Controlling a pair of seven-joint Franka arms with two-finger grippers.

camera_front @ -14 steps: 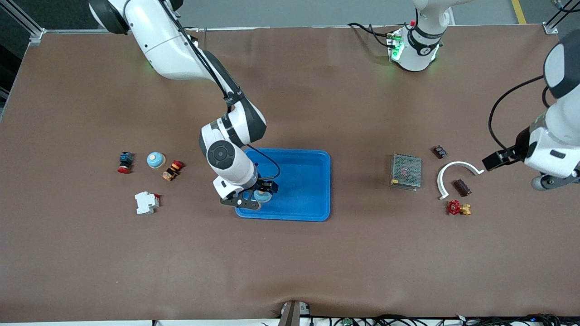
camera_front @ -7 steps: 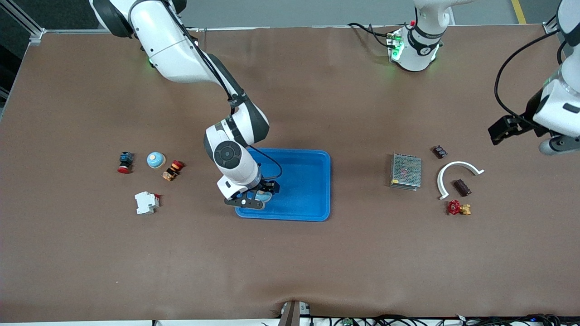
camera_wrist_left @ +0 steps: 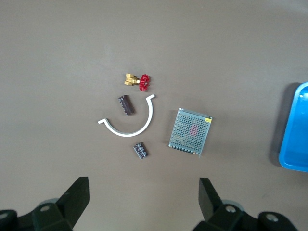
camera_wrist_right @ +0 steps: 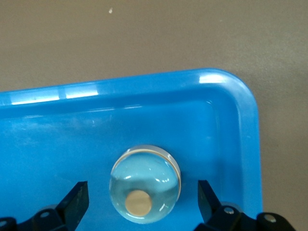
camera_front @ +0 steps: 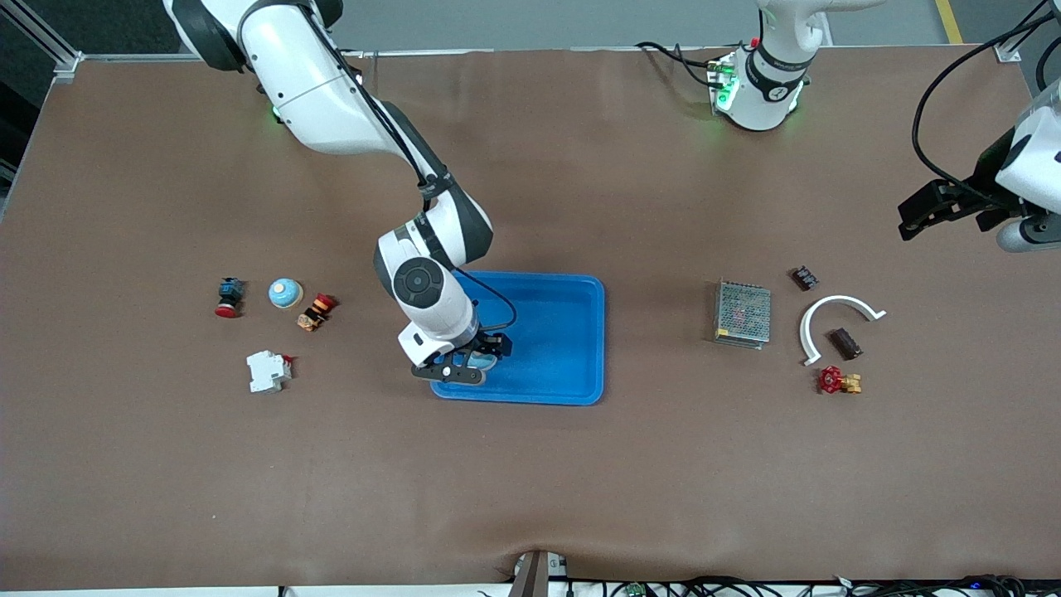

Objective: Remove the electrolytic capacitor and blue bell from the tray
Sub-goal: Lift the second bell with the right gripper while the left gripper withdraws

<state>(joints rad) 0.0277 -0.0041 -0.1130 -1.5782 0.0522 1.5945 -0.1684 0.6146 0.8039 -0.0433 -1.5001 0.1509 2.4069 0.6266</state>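
I see blue bell [camera_wrist_right: 144, 184] in tray [camera_front: 572, 348], at corner nearest front camera toward right arm's end. Bell round, no long axis to align. Right claw [camera_wrist_right: 142, 202] directly over it, fingers wide, one each side, nothing held; I judge straight descent suffices. Capacitor not seen in tray. Left claw [camera_wrist_left: 143, 192] wide, empty, waits over table near left arm's end, well apart.

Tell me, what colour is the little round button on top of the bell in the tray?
Tan, on the pale blue dome-shaped bell; the right wrist view shows it best.
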